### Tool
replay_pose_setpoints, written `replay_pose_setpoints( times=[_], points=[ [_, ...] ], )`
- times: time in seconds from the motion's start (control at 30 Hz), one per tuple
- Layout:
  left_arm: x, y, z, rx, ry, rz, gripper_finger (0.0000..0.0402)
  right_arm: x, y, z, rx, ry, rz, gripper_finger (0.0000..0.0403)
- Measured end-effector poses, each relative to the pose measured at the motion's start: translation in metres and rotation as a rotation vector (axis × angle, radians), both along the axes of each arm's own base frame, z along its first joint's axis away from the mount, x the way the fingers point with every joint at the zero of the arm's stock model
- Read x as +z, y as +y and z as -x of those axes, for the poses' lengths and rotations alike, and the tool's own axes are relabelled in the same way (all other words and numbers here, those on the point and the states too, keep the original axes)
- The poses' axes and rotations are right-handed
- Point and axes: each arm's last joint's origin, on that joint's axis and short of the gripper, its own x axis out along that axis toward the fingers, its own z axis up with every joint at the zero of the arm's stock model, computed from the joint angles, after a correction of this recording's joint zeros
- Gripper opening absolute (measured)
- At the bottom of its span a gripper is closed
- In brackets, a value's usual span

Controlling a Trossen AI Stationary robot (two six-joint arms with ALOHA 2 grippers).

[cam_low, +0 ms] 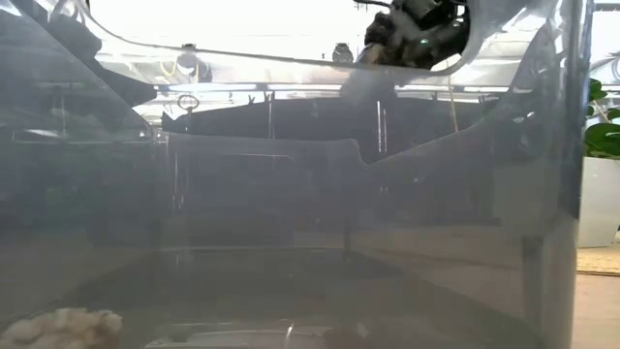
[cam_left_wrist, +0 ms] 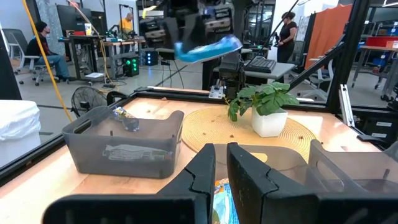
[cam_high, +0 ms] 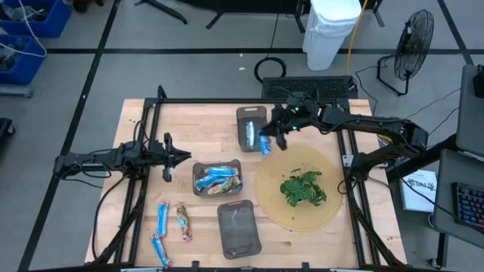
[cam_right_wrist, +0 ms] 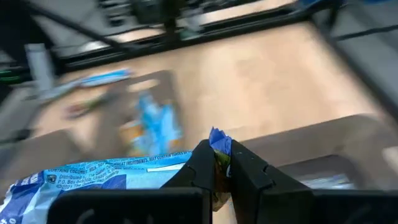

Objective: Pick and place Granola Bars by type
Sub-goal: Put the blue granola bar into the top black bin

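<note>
My right gripper (cam_high: 274,138) is shut on a blue-and-white granola bar (cam_high: 265,144), held in the air by the right rim of the far grey tray (cam_high: 249,113). That tray holds one bar (cam_high: 249,134). The middle tray (cam_high: 198,168) holds several blue bars and a brownish one (cam_high: 218,179). Three bars (cam_high: 162,219) (cam_high: 184,221) (cam_high: 159,249) lie on the table at the near left. My left gripper (cam_high: 169,157) is shut and empty, left of the middle tray. The held bar also shows in the left wrist view (cam_left_wrist: 208,48). My right gripper pinches the bar's crimped end (cam_right_wrist: 219,140) between its two fingers; the rest of the wrapper (cam_right_wrist: 93,177) sticks out sideways. The fingers come mostly from the side, angled slightly down. The bar hangs roughly level, lifted clear of tray and table.
A third grey tray (cam_high: 227,242) stands near the front edge. A small potted green plant (cam_high: 304,187) stands on a round woven mat (cam_high: 272,204) right of the trays. A black frame (cam_high: 144,128) runs round the table. People stand in the room behind.
</note>
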Motion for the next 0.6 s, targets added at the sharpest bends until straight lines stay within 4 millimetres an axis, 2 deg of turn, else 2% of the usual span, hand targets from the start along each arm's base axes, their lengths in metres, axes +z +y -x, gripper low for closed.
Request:
replay_pose_setpoints(
  times=[0.2, 0.33, 0.43, 0.6],
  points=[
    [0.0, 0.0, 0.0, 0.0, 0.0, 0.0, 0.0047, -0.005, -0.003, -0.023, -0.194, -0.065, 0.231, 0.0017],
    [0.0, 0.0, 0.0, 0.0, 0.0, 0.0, 0.0047, -0.016, -0.003, -0.04, -0.187, -0.097, 0.336, 0.0017],
    [0.0, 0.0, 0.0, 0.0, 0.0, 0.0, 0.0047, -0.026, -0.012, -0.044, -0.222, -0.033, 0.359, 0.0017],
    [0.0, 0.0, 0.0, 0.0, 0.0, 0.0, 0.0047, -0.04, -0.039, -0.043, -0.28, 0.138, 0.32, 0.0017]
  ],
)
